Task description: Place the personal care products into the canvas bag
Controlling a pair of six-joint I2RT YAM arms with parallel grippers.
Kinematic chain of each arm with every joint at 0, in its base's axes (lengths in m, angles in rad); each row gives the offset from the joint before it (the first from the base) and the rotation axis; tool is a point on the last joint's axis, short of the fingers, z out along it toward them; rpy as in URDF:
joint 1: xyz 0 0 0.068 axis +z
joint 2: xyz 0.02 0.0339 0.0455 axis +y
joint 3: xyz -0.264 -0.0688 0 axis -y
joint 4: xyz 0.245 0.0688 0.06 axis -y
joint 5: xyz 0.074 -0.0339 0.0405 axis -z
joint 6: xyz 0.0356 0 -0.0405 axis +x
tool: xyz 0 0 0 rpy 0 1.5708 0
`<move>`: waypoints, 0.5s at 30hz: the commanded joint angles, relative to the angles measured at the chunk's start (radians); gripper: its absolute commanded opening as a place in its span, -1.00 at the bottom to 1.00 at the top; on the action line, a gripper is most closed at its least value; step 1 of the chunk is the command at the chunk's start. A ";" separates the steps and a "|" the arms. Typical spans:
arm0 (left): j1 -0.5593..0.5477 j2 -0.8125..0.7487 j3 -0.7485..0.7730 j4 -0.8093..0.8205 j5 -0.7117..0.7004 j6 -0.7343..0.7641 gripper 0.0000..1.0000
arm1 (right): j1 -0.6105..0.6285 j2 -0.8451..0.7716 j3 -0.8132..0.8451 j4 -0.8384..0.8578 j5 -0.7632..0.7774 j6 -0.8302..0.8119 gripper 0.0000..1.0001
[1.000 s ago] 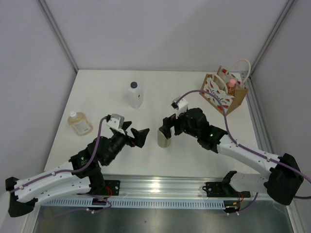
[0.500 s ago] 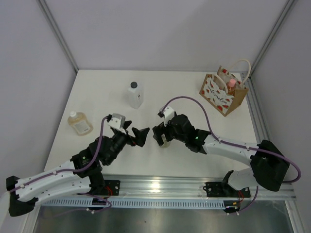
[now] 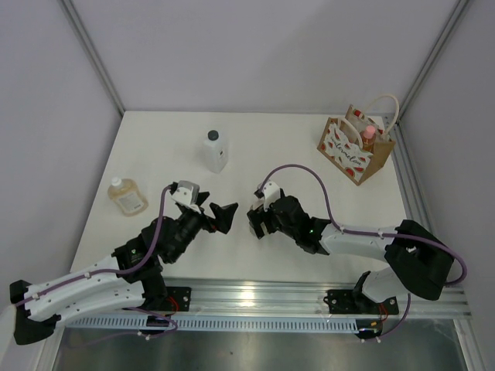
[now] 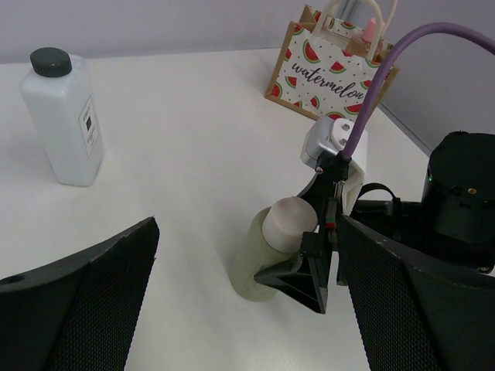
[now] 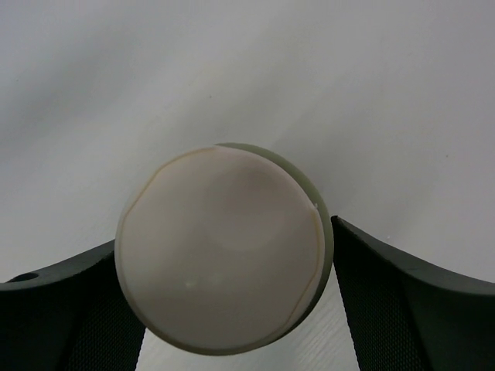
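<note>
From above, my right pincer (image 3: 258,222) sits mid-table, well apart from the canvas bag (image 3: 349,158), left pincer (image 3: 218,210) spread empty; the left wrist shows the beige cylinder (image 4: 261,259) upright between my right jaws; my right wrist can't tell if they pinch yet, and an off-centre squeeze could topple it.

Left tool (image 3: 219,207), jaws spread wide; right tool (image 3: 259,221) tilted, aimed slantwise downward.

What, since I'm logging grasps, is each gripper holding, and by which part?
The left gripper holds nothing. The right gripper straddles the beige cylindrical bottle at its cream cap; whether it actually grips cannot be told.
</note>
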 commanded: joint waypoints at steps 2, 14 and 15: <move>0.002 0.008 0.003 0.038 -0.006 0.017 0.98 | 0.005 0.023 -0.018 0.144 -0.003 -0.010 0.72; 0.004 0.011 0.002 0.038 -0.012 0.014 0.99 | -0.008 -0.111 -0.011 0.099 0.125 -0.024 -1.00; 0.004 0.011 0.002 0.038 -0.011 0.015 0.99 | -0.020 -0.140 0.021 0.031 0.138 -0.018 -1.00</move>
